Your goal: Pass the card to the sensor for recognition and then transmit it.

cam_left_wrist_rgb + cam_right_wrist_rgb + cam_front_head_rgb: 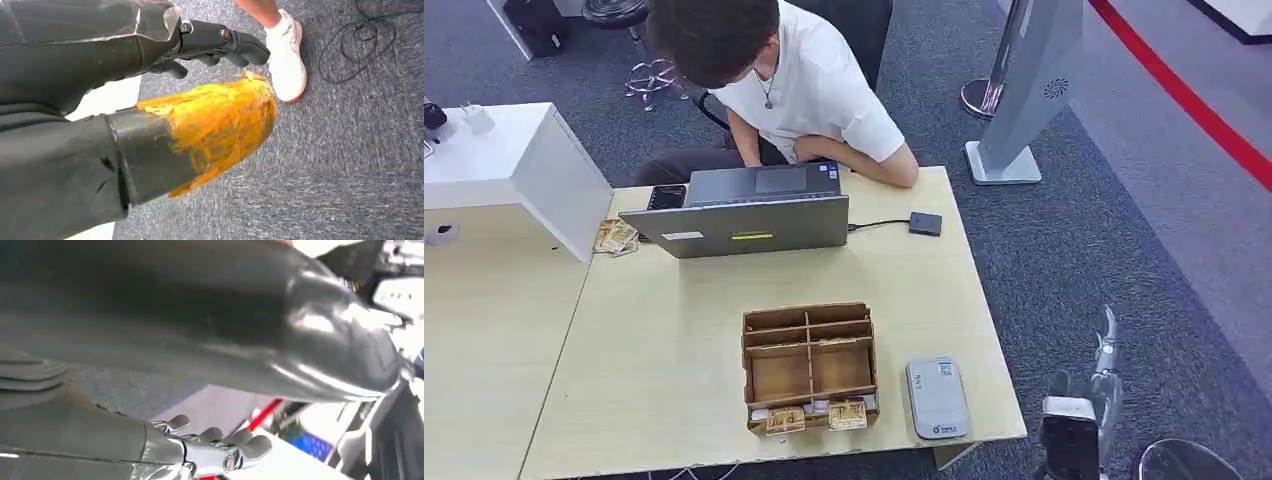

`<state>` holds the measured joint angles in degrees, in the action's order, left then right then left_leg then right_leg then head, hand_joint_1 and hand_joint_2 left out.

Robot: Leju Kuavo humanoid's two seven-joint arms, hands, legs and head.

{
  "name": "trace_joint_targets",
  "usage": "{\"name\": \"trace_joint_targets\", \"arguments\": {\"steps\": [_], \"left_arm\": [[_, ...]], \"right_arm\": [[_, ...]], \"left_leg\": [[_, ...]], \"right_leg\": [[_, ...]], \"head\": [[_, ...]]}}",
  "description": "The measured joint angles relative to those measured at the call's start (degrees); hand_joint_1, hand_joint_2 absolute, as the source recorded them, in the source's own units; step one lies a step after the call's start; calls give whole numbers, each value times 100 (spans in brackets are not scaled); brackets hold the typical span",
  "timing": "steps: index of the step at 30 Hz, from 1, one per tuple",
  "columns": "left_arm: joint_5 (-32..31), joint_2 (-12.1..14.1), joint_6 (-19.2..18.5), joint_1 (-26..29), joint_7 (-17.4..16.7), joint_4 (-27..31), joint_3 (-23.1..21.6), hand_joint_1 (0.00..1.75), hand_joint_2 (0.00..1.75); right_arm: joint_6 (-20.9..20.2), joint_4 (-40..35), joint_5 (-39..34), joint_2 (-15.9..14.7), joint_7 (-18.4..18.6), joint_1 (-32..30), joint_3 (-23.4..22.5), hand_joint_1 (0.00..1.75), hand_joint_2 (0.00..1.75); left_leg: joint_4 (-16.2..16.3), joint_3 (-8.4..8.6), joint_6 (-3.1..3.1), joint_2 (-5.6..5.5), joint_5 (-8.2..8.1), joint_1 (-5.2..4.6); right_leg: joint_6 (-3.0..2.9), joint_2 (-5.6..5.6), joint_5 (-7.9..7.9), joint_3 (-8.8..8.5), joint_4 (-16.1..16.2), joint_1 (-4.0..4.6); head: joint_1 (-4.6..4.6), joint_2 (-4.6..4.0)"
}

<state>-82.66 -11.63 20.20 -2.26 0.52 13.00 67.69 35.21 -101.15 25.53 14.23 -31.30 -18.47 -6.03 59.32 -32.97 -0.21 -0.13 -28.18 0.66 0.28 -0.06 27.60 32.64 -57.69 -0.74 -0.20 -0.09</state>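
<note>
Reaching for a card (785, 420) in the organiser's (809, 362) near slot was the step; both empty hands, right hand (1105, 372) and left hand (215, 75), hung off the worktop (674, 330), fingers loosely apart, so a slow, top-edge pinch suited.

the right hand (210, 450) holds nothing, its silver fingers (250, 442) open above grey carpet (150, 395).

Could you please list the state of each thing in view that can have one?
laptop: open, lid's back toward the robot.
wooden organizer: upright on the table, cards in its front slot.
card sensor: flat on the table, nothing on it.
left hand: holds nothing, hanging over the carpet.
right hand: holds nothing, fingers open.
</note>
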Motion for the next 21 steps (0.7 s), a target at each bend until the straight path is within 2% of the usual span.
{"name": "trace_joint_targets", "arguments": {"steps": [7,8,14,21], "left_arm": [[13,-2,37,0,0,0,50,0,0],[11,-2,37,-1,0,0,57,0,0],[-13,-2,35,-4,0,0,90,0,0],[-81,2,24,-5,-9,0,90,0,0]], "right_arm": [[-319,140,256,92,-63,-44,-11,0,0],[-314,142,311,92,-63,-55,42,0,175],[-63,140,689,28,129,-93,637,0,175],[396,140,1382,-319,477,-84,1568,0,175]], "left_leg": [[-1,-1,0,0,0,0],[-1,-1,0,0,0,0],[-1,0,0,1,0,0],[-1,-1,0,1,0,0]], "right_leg": [[0,0,0,0,0,0],[0,0,0,0,0,0],[0,1,0,0,0,0],[0,1,0,0,0,0]], "head": [[-2,0],[-2,0],[0,0],[0,0]]}}
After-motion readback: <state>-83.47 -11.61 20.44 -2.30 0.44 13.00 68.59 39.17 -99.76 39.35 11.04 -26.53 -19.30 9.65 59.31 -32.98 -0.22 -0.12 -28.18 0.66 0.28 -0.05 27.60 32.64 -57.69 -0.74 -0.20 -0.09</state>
